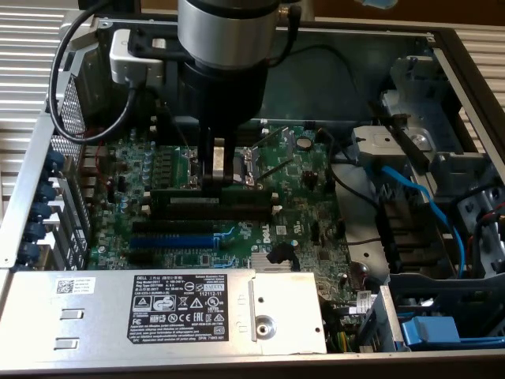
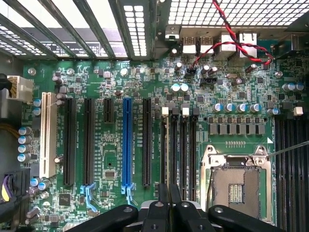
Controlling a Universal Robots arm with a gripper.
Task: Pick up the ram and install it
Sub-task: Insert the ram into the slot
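**Desk:** Closest to the exterior camera is the silver power supply (image 1: 166,312), along the case's near edge. What's beyond it, left to right?

**Me:** Blue clips (image 1: 35,209) run down the case's edge at the exterior view's left, then comes the motherboard (image 1: 118,170). Over its middle my gripper (image 1: 219,180) hangs straight down, jaws pinched almost shut on the top edge of the ram (image 1: 185,200).

**Desk:** Where does the stick sit?

**Me:** Lengthwise along the black memory slots (image 2: 178,145), on the far side of the blue expansion slot (image 1: 170,241) from the power supply. I have it gripped near mid-length, I'd judge so that a push loads both ends evenly. Whether it is seated or only resting on a slot I can't tell (the end latches are too small for me to read).

**Desk:** And the wrist camera?

**Me:** My fingers (image 2: 162,195) meet right above those slots, so the stick runs in line with them. Further along, the bare CPU socket (image 1: 254,162) sits just beside the gripper. A blue cable (image 1: 430,201) lies at the case's edge on the exterior view's right, well apart from the work.
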